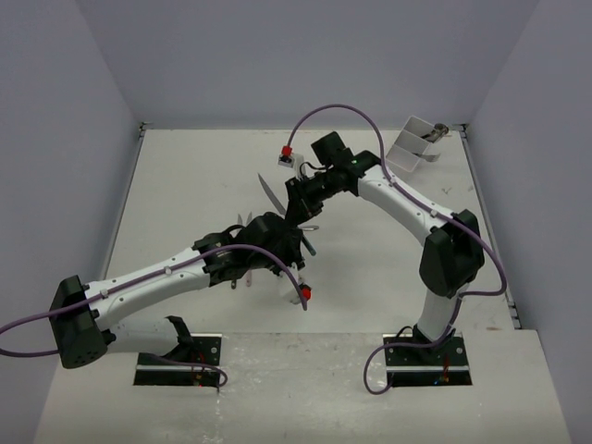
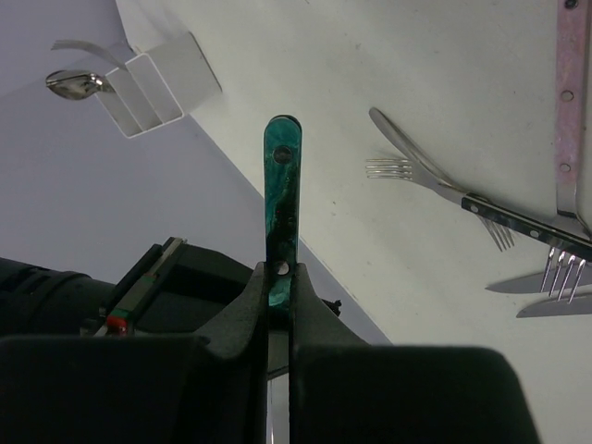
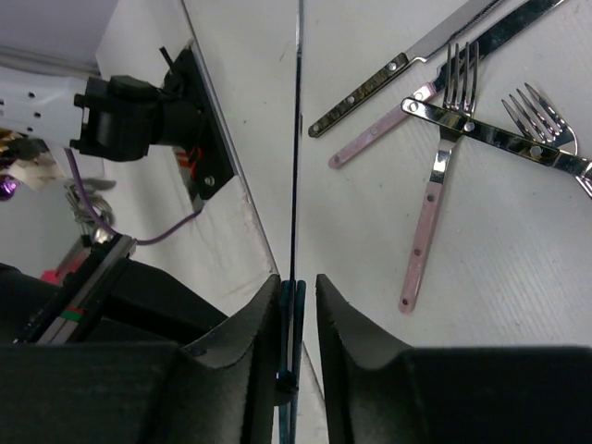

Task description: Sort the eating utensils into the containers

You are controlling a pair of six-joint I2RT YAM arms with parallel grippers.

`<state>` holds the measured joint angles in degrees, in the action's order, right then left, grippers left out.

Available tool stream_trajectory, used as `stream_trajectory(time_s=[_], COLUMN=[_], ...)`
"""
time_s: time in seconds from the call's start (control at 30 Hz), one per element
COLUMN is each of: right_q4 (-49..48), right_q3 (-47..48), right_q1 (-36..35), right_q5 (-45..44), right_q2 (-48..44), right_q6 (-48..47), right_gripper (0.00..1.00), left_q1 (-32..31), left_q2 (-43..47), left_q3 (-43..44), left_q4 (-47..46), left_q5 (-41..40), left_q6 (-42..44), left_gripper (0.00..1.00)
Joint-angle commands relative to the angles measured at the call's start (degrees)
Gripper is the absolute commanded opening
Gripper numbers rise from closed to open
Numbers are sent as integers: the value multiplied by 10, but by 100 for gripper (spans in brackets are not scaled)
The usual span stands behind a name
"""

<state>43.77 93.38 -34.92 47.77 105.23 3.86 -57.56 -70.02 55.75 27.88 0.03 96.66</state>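
My left gripper (image 1: pixel 289 242) (image 2: pixel 279 273) is shut on a green-handled utensil (image 2: pixel 281 176), whose handle sticks out past the fingertips. My right gripper (image 1: pixel 298 215) (image 3: pixel 298 279) faces it, almost touching. The same green handle (image 3: pixel 290 314) lies between its jaws, against one finger, with a gap to the other. A thin blade runs on edge-on from this handle. A knife blade (image 1: pixel 269 190) juts up-left by the grippers. Loose forks and knives lie on the table: a pink-handled fork (image 3: pixel 435 194), a dark-handled fork (image 3: pixel 518 139) and a black-handled knife (image 3: pixel 370 88). The white bin (image 1: pixel 407 153) (image 2: pixel 153 88) holds a spoon (image 2: pixel 74 85).
The white bin stands in the far right corner by the grey walls. The left arm's base (image 3: pixel 139 120) and the table's near edge (image 3: pixel 231 185) show in the right wrist view. More utensils (image 2: pixel 555 268) lie at the right of the left wrist view.
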Motion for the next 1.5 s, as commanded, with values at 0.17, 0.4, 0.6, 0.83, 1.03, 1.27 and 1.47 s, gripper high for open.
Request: stream_trajectory(time_s=[0.17,0.4,0.6,0.83,1.03,1.27,1.47], right_q4=[-4,-86,-155,-333,-607,-759,-840], right_q3=[1,-1,0,-77,-212,-240,-210], right_q1=[-7,-6,6,113,247,336,342], right_q5=[36,-28,-80,-150,-354,-516,-573], right_q2=[-48,-99,-136,-165,-217,-165,-76], right_q6=[-32,24,69,191,259,216,137], right_gripper=[0,0,0,0,0,0,0], left_q1=[0,-1,-1,1,68,178,283], left_q2=[18,42,73,97,74,-16,-78], left_q3=[23,9,4,6,-12,3,42], left_q4=[-7,-6,-33,-123,-374,-488,-442], left_q5=[-3,30,57,56,9,-89,-188], left_q6=[5,-9,-53,-185,-450,-725,-950], left_gripper=[0,0,99,100,100,100,100])
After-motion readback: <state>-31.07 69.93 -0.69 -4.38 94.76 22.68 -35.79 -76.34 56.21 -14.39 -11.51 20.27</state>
